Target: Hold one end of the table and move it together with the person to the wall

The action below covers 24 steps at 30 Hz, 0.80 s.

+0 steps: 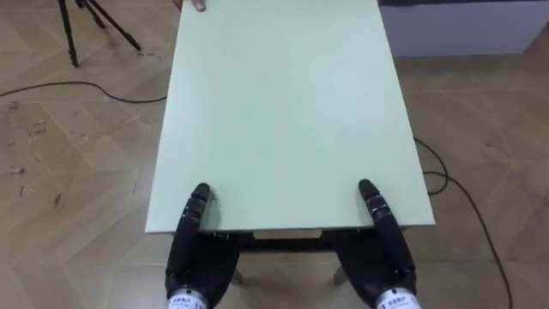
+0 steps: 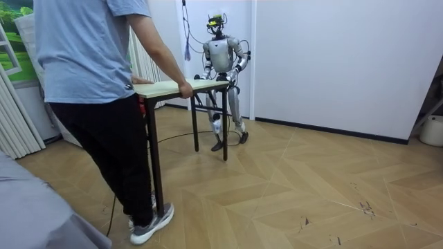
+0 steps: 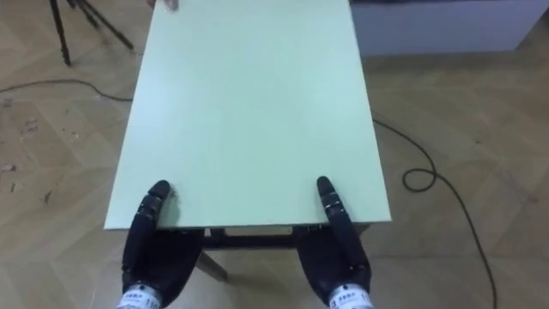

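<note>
Black tripod legs (image 1: 69, 34) stand on the wood parquet floor (image 1: 69, 154) at the far left of your eye view. Next comes your robot's left hand (image 1: 199, 262), at the near edge of the pale-green rectangular table (image 1: 283, 112) with dark legs. Its thumb lies flat on the top near the left corner and the rest passes beneath the board, so you cannot tell whether it grips. The tabletop runs straight away from the robot down the middle. At its far edge, towards the left, a person's hand (image 1: 196, 4) rests on the top. The right hand (image 1: 383, 257) mirrors the left near the right corner, thumb on top and the rest hidden below, so again you cannot tell its hold. In the room view, the person in a light-blue shirt and dark trousers (image 2: 97, 83) stands at the left, holding one short end. Your robot stands upright at the other end, before a white wall (image 2: 332, 62).
</note>
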{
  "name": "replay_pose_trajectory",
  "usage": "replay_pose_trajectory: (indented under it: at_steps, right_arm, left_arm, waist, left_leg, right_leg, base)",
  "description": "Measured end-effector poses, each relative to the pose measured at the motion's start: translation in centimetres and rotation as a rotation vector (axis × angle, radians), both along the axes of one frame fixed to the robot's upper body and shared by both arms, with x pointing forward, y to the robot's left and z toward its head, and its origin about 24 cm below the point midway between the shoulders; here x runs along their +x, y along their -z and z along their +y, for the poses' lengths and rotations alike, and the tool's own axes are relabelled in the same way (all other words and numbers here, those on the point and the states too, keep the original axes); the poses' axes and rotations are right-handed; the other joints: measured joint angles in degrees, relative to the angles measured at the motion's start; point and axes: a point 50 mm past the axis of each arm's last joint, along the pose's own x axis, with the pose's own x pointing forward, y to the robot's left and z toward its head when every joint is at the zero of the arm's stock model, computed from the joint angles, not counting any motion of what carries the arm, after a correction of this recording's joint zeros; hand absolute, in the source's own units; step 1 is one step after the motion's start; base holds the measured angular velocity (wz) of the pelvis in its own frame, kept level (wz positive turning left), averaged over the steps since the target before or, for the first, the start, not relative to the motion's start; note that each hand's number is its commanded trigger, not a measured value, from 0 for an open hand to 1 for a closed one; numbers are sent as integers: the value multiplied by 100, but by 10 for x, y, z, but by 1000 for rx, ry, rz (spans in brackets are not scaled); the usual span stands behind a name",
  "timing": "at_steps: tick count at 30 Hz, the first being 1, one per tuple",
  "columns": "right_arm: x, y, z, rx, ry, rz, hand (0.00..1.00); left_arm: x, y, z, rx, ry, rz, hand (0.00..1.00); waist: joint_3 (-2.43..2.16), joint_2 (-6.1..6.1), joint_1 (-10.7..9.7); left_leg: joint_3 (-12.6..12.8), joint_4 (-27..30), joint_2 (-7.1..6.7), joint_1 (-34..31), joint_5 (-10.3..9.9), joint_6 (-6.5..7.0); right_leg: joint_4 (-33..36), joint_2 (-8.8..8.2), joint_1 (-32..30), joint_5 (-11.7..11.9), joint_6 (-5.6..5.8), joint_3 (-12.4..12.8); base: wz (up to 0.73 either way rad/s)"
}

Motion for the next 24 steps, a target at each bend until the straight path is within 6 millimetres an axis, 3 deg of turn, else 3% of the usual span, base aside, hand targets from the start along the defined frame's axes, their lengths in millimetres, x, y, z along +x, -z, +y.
replay_pose_trajectory:
  at_steps: [2,3,4,5,6,7,8,9,10,11,13,14,16,17,19,21,24]
  right_arm:
    - [-1,1,-3,-9,-3,4,100]
    - [-1,2,-4,-9,-4,9,100]
    - [-2,3,-9,-13,2,19,100]
    - [-5,5,-9,-13,-9,31,100]
    - [-6,5,-10,-16,-13,36,100]
    - [-6,5,-11,-20,-21,39,100]
    - [-6,6,-12,-22,-28,44,100]
    - [-8,7,-12,-23,-31,51,100]
    - [-11,9,-12,-15,-28,65,100]
    - [-14,11,-11,-10,-27,76,100]
    - [-15,11,-12,-7,-31,82,100]
    - [-16,11,-11,-7,-32,82,100]
    - [-14,9,-10,-1,-31,71,100]
    - [-11,6,-7,7,-34,57,100]
    - [-10,5,-8,3,-34,50,100]
    - [-9,4,-8,7,-36,44,100]
    - [-7,-1,-7,15,-37,21,100]
  left_arm:
    - [0,3,-1,-3,3,9,100]
    - [-1,4,-1,-3,6,13,100]
    - [-3,6,-2,-6,7,26,100]
    - [-7,8,-3,-14,6,42,100]
    - [-9,9,-4,-19,5,50,100]
    - [-11,11,-5,-28,1,57,100]
    - [-12,12,-4,-27,3,60,100]
    - [-13,13,-4,-29,3,68,100]
    - [-16,14,-3,-29,7,79,100]
    - [-18,14,-1,-22,13,82,100]
    - [-19,15,2,-11,20,83,100]
    - [-19,15,2,-12,20,83,100]
    - [-18,12,3,-17,20,70,100]
    - [-16,9,4,-16,17,57,100]
    - [-16,8,2,-22,23,51,100]
    - [-15,6,2,-22,20,43,100]
    - [-12,0,3,-26,20,16,100]
  waist:
    - [-3,-1,-77]
    - [-2,-10,-70]
    - [-9,-51,-75]
    - [-2,-85,-67]
    - [-7,-96,-75]
    - [-2,-116,-88]
    - [7,-132,-100]
    - [7,-133,-123]
    - [-5,-165,-200]
    - [-31,-235,-215]
    - [-24,-326,-219]
    - [-29,-350,-217]
    - [-64,-505,-197]
    - [-43,-590,-176]
    - [-26,-584,-200]
    - [-19,-653,-210]
    - [-28,-780,-137]
  left_leg:
    - [24,-245,-281,-104,3,70]
    - [43,-276,-356,-129,10,166]
    - [141,-277,-509,-205,75,319]
    - [175,-282,-673,-258,185,513]
    - [198,-295,-751,-307,247,619]
    - [341,-343,-850,-419,374,832]
    - [475,-299,-868,-566,466,1004]
    - [486,-290,-877,-603,507,1070]
    - [473,-339,-904,-651,626,1143]
    - [466,-378,-928,-750,780,1121]
    - [464,-380,-938,-874,933,1092]
    - [464,-378,-940,-926,976,1094]
    - [485,-310,-1006,-1191,1148,1009]
    - [496,-175,-1047,-1354,1252,895]
    - [504,-154,-1058,-1499,1383,857]
    - [545,-265,-997,-1567,1485,896]
    - [725,-221,-982,-1888,1557,979]
  right_leg:
    - [-188,-196,-108,387,62,47]
    - [-251,-233,-105,501,78,89]
    - [-404,-320,-105,721,175,212]
    - [-547,-429,-110,898,442,385]
    - [-643,-479,-121,1016,691,445]
    - [-853,-573,-145,1241,1357,603]
    - [-314,-721,-320,1118,1457,693]
    - [212,-819,-392,837,1325,704]
    - [1265,-1064,-417,195,1233,742]
    - [2060,-1292,-300,-345,1252,874]
    - [2694,-1571,182,-826,1410,1041]
    - [2843,-1635,393,-889,1459,1100]
    - [3023,-1811,1246,-725,1542,1312]
    - [2681,-1819,1491,-846,1731,1344]
    - [2394,-1715,1511,-952,1764,1303]
    - [2185,-1659,1505,-1044,1830,1370]
    - [1802,-1680,1501,-1442,1797,1488]
  base:
    - [3]
    - [-9]
    - [-24]
    - [-26]
    - [-26]
    - [-11]
    - [-4]
    - [15]
    - [21]
    - [18]
    - [4]
    - [0]
    - [0]
    - [0]
    - [11]
    - [-1]
    - [-20]
